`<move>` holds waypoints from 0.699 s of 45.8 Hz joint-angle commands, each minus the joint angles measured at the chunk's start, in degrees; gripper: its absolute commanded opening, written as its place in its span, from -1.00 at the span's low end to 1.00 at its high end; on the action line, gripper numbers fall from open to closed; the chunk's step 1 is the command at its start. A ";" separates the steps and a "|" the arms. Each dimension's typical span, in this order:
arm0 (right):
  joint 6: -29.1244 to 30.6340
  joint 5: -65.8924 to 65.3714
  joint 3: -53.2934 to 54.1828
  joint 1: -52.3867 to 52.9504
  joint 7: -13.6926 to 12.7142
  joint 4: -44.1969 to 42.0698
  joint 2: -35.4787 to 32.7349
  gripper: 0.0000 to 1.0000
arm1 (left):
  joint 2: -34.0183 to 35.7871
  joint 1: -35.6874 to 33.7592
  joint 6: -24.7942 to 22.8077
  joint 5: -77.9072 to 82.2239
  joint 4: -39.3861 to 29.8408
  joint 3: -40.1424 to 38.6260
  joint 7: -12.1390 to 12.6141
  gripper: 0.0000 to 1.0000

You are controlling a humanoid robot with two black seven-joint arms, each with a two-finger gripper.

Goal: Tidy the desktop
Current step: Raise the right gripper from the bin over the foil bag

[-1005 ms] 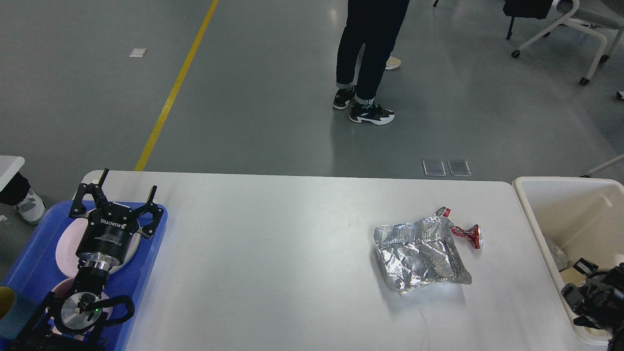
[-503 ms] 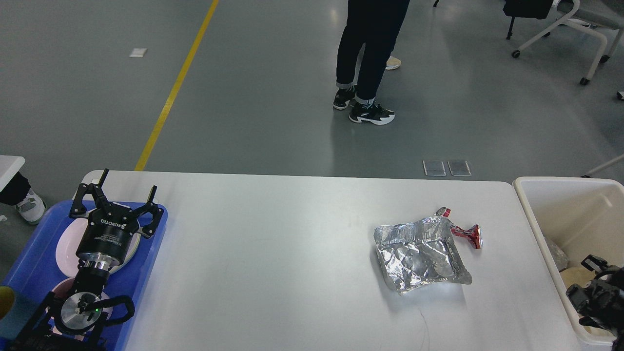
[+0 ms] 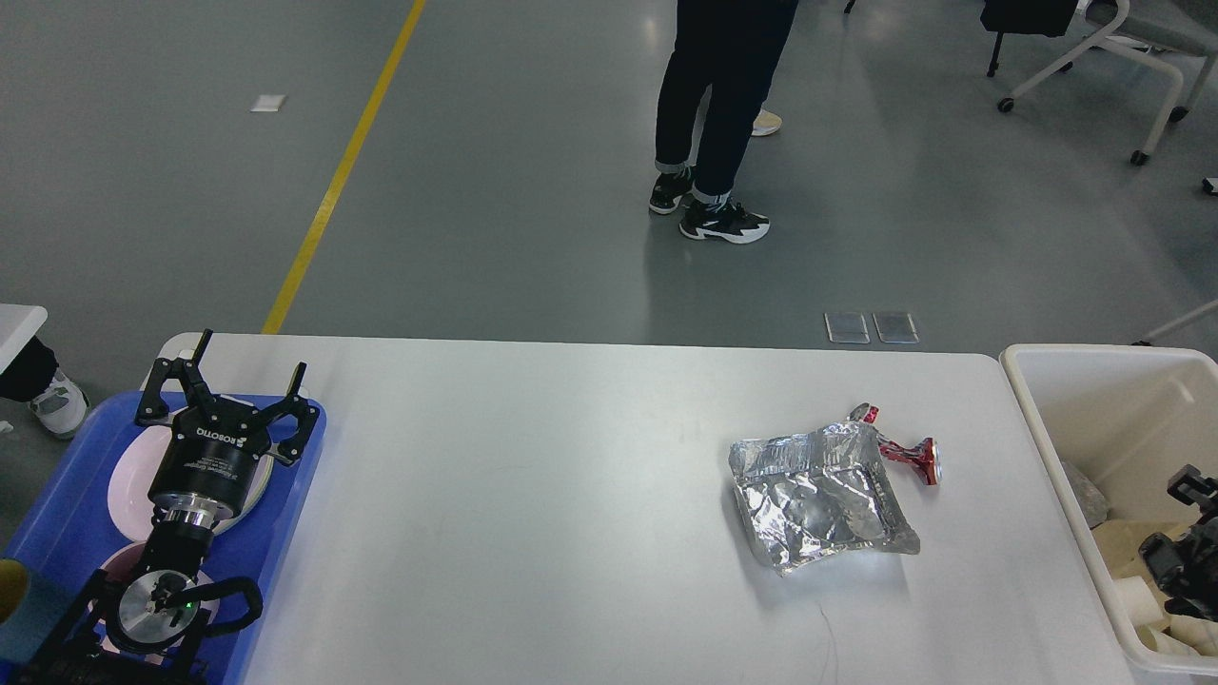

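The left tool (image 3: 225,387) hangs with fingers spread, the right tool (image 3: 1189,547) I cannot tell, so to clear the desk (image 3: 533,495) well, the right one should take the foil bag (image 3: 818,497) on its left by an edge.

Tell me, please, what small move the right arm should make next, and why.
Probably swing the right gripper out of the white bin toward the silver foil bag, since that bag and the crushed red can are the litter on the desktop, nearest this arm.
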 commanded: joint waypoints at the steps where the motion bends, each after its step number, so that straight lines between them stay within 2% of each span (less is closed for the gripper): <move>1: 0.05 -0.09 -0.12 0.90 0.03 -0.08 -0.26 1.00 | 0.02 0.00 0.00 0.01 -0.02 0.00 0.00 0.93; 18: 1.10 -1.23 -0.12 5.29 -0.06 0.53 -2.01 1.00 | 0.02 -0.09 0.00 0.01 0.07 0.00 0.00 0.93; 21: 4.08 -2.64 -0.30 8.10 -0.67 0.98 -2.10 1.00 | -0.07 -0.09 0.00 -0.08 0.07 0.00 0.00 0.93; 27: 16.99 -4.13 -4.95 15.48 -0.76 3.70 -3.07 1.00 | 0.02 -0.09 0.00 -0.08 -0.02 0.00 0.00 0.93; 32: 24.64 -4.49 -9.34 23.21 -0.76 7.64 -4.21 1.00 | -0.07 -0.09 0.00 -0.08 0.07 0.00 0.00 0.93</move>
